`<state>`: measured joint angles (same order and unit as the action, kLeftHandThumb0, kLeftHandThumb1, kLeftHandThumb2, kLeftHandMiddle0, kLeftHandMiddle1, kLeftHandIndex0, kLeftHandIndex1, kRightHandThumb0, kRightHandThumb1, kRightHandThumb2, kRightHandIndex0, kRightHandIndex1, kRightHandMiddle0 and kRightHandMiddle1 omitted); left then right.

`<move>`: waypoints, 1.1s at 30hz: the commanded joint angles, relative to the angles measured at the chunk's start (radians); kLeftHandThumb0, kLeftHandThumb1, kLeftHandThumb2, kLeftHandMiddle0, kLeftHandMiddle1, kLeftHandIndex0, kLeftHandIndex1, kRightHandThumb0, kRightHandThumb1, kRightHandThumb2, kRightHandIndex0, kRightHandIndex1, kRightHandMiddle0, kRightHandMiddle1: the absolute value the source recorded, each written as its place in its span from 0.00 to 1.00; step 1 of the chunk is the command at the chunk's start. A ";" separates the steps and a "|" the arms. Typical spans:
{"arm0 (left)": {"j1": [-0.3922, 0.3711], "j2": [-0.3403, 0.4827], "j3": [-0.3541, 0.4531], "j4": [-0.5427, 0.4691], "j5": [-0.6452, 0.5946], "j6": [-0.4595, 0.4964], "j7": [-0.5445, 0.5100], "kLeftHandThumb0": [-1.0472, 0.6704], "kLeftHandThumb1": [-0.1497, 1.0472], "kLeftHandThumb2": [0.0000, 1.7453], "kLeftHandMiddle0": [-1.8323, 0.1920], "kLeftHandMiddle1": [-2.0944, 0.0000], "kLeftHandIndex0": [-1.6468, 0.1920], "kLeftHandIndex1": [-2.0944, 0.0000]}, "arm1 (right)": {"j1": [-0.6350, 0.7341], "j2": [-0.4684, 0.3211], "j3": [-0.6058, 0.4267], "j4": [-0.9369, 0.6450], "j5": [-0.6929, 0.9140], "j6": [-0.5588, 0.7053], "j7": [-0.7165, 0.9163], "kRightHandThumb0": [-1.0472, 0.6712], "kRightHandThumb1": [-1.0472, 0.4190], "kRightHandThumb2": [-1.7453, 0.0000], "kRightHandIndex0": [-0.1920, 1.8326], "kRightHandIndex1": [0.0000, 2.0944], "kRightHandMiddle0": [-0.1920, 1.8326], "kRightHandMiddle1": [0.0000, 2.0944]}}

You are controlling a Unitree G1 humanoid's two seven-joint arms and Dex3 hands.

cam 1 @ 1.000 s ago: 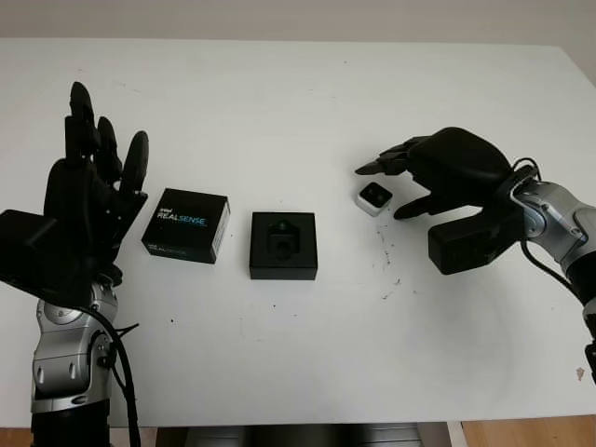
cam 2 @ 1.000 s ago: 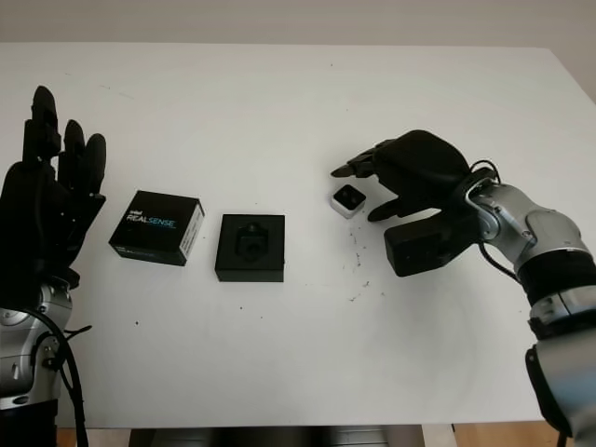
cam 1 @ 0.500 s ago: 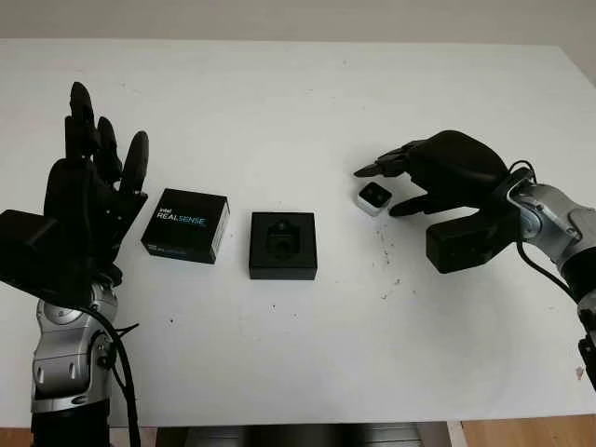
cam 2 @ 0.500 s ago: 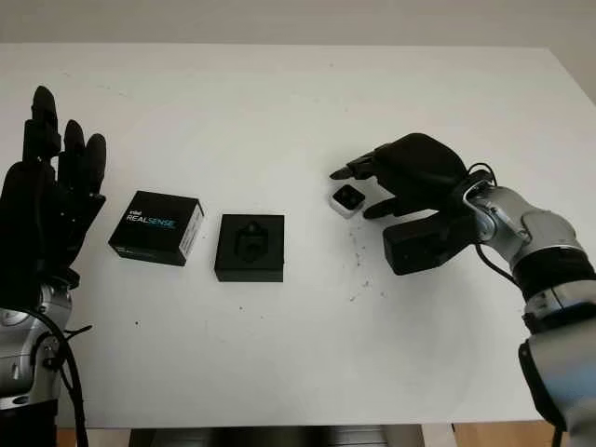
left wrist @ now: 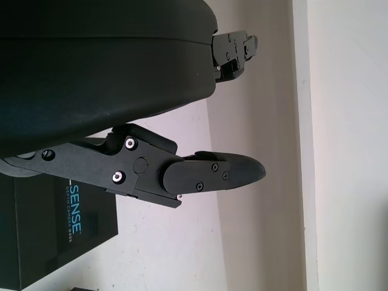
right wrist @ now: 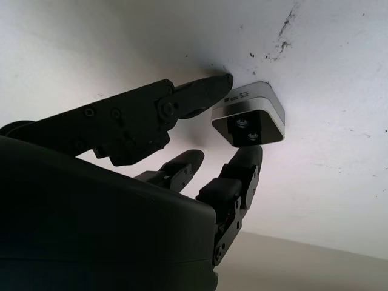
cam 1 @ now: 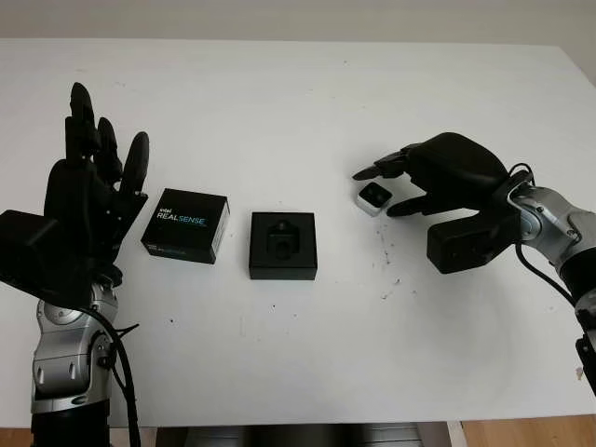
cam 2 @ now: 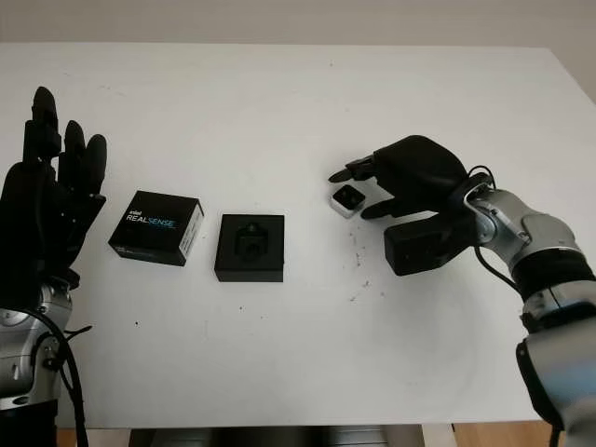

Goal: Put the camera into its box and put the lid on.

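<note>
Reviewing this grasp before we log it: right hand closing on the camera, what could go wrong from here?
1. The right hand brackets the small camera with fingertips only; it isn't gripped yet, so closing could nudge or flip it on the table.
2. A shallow fingertip pinch may slip on the way to the open box.
3. The box recess looks snug, so a tilted camera may not seat.
The left hand is raised, open, by the lid.

The right hand curls over the small silver camera, which sits on the white table between its fingertips; contact is unclear. The open black box and its lid lie beyond the fingertips. The left hand is open, raised beside the lid
</note>
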<state>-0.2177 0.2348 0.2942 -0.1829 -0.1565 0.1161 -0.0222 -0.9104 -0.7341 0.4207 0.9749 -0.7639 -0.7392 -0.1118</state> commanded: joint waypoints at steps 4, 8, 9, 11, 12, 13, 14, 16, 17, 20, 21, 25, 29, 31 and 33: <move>0.019 0.002 0.002 -0.019 0.003 0.002 0.001 0.35 1.00 0.22 0.96 0.97 0.98 0.97 | -0.008 0.009 0.003 0.009 0.006 -0.006 -0.002 0.44 0.11 0.97 0.33 0.20 0.24 0.40; 0.020 0.002 0.001 -0.024 0.005 0.007 0.003 0.35 1.00 0.22 0.96 0.97 0.97 0.97 | -0.009 0.010 0.008 0.016 -0.001 -0.013 -0.016 0.44 0.11 0.97 0.25 0.40 0.22 0.47; 0.020 0.001 0.000 -0.025 0.006 0.007 0.004 0.35 1.00 0.22 0.96 0.97 0.98 0.97 | -0.010 0.010 0.011 0.018 -0.006 -0.013 -0.025 0.44 0.11 0.97 0.24 0.43 0.22 0.47; 0.021 0.002 -0.001 -0.025 0.006 0.009 0.003 0.35 1.00 0.22 0.96 0.97 0.98 0.97 | -0.012 0.012 0.015 0.024 -0.012 -0.016 -0.039 0.44 0.11 0.97 0.23 0.47 0.23 0.49; 0.021 0.002 -0.001 -0.024 0.005 0.008 0.002 0.35 1.00 0.22 0.96 0.97 0.98 0.97 | -0.012 0.013 0.017 0.030 -0.013 -0.021 -0.046 0.44 0.11 0.97 0.23 0.48 0.23 0.51; 0.021 0.003 0.000 -0.024 0.003 0.008 0.001 0.35 1.00 0.22 0.96 0.98 0.98 0.98 | -0.013 0.015 0.017 0.035 -0.012 -0.021 -0.047 0.44 0.11 0.97 0.22 0.50 0.23 0.51; 0.021 0.003 0.000 -0.023 0.001 0.009 -0.001 0.35 1.00 0.22 0.96 0.98 0.98 0.98 | -0.014 0.016 0.017 0.039 -0.010 -0.020 -0.044 0.44 0.11 0.97 0.22 0.51 0.22 0.52; 0.021 0.002 0.000 -0.025 -0.003 0.010 -0.003 0.35 1.00 0.22 0.97 0.98 0.98 0.98 | -0.015 0.016 0.020 0.041 -0.011 -0.018 -0.039 0.44 0.10 0.97 0.22 0.52 0.22 0.53; 0.021 0.002 0.000 -0.026 -0.003 0.012 -0.004 0.36 1.00 0.22 0.97 0.98 0.98 0.98 | -0.016 0.016 0.021 0.043 -0.012 -0.019 -0.041 0.44 0.10 0.97 0.22 0.52 0.23 0.53; 0.022 0.003 0.001 -0.027 -0.002 0.017 -0.002 0.35 1.00 0.21 0.96 0.97 0.98 0.97 | -0.019 0.020 0.026 0.060 -0.012 -0.032 -0.054 0.44 0.10 0.97 0.24 0.54 0.24 0.55; 0.021 0.001 0.002 -0.028 -0.004 0.019 -0.002 0.35 1.00 0.21 0.96 0.97 0.98 0.97 | -0.021 0.022 0.027 0.065 -0.011 -0.034 -0.053 0.43 0.10 0.97 0.24 0.54 0.25 0.56; 0.022 0.001 0.003 -0.032 -0.009 0.024 -0.003 0.36 1.00 0.20 0.96 0.97 0.98 0.97 | -0.027 0.026 0.034 0.090 -0.008 -0.051 -0.063 0.42 0.09 0.97 0.26 0.57 0.26 0.58; 0.020 -0.002 0.004 -0.031 -0.015 0.024 -0.004 0.35 1.00 0.19 0.96 0.97 0.98 0.97 | -0.029 0.032 0.023 0.120 0.023 -0.071 -0.033 0.42 0.07 0.97 0.25 0.61 0.26 0.61; 0.020 -0.001 0.003 -0.029 -0.013 0.024 -0.002 0.35 1.00 0.18 0.96 0.97 0.98 0.98 | -0.025 0.037 0.010 0.126 0.054 -0.063 0.009 0.42 0.05 0.96 0.23 0.62 0.26 0.63; 0.020 -0.001 0.002 -0.030 -0.012 0.026 -0.001 0.35 1.00 0.18 0.96 0.97 0.98 0.97 | -0.021 0.042 -0.002 0.125 0.083 -0.049 0.056 0.42 0.04 0.96 0.20 0.61 0.26 0.64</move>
<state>-0.2111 0.2345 0.2924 -0.1986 -0.1674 0.1405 -0.0239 -0.9429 -0.7035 0.4198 1.0901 -0.6910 -0.7932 -0.0764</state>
